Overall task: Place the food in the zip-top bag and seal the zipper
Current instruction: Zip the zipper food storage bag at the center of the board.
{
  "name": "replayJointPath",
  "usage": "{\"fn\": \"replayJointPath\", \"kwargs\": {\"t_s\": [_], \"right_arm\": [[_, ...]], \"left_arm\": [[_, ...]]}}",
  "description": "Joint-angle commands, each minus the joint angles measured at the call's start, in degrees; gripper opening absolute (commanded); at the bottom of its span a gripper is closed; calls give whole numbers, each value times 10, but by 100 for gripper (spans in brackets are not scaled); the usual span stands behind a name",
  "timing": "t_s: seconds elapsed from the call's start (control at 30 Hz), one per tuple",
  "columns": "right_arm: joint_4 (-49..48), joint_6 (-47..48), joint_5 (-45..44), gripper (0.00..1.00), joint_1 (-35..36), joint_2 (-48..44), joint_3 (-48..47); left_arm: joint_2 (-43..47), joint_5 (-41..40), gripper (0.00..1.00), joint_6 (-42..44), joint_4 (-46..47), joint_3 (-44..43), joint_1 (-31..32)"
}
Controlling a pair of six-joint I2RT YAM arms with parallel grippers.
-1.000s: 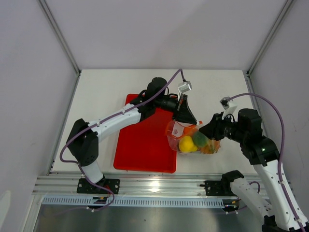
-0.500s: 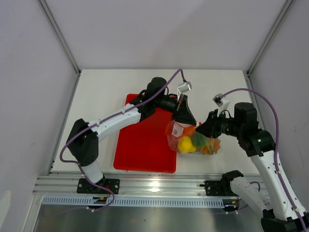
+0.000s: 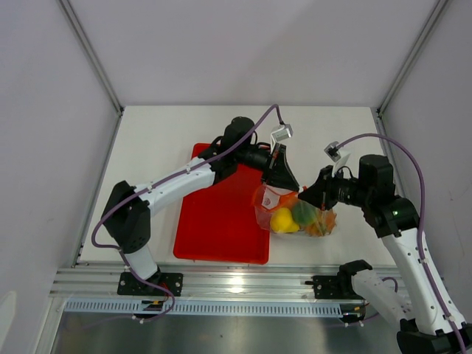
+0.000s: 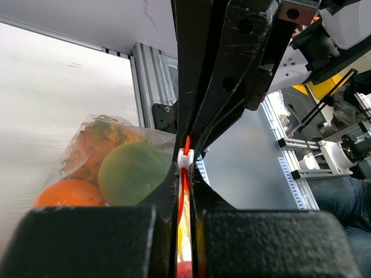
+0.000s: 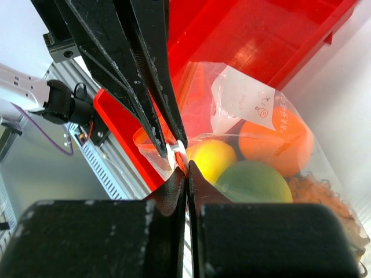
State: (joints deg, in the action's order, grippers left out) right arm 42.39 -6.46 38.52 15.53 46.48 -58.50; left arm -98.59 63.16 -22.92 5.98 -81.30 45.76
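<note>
Zip-top bag: thin, limp, slippery film. Hold only at the stiffer zipper. Left hand and right hand both pinch it.

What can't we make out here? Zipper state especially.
The zipper: how far it is sealed. In the top view the left hand and right hand cover part of it; the wrist views show only a sliver of it.
The dark red fruit: not identifiable in any view; everything is too small in the top view.
The pineapple: cut by the right wrist frame edge, blurred in the left wrist view.
</note>
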Motion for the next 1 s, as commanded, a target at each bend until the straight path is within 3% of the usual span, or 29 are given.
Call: {"fn": "replayJointPath", "kwargs": {"t_s": [0.0, 0.17, 0.47, 0.97], "right_arm": [[-69, -21, -1, 0, -6, -19, 10], [-127, -110, -83, 0, -13, -58, 41], [-116, -152, -201, 0, -23, -99, 54], [-10, -135, -219, 0, -101, -127, 65]], "left_arm": [[-3, -4, 1, 15, -16, -26, 1], [5, -107, 1, 53, -91, -29, 9], [16, -143, 0, 56, -94, -15, 29], [101, -185, 1, 120, -162, 47, 14]]}}
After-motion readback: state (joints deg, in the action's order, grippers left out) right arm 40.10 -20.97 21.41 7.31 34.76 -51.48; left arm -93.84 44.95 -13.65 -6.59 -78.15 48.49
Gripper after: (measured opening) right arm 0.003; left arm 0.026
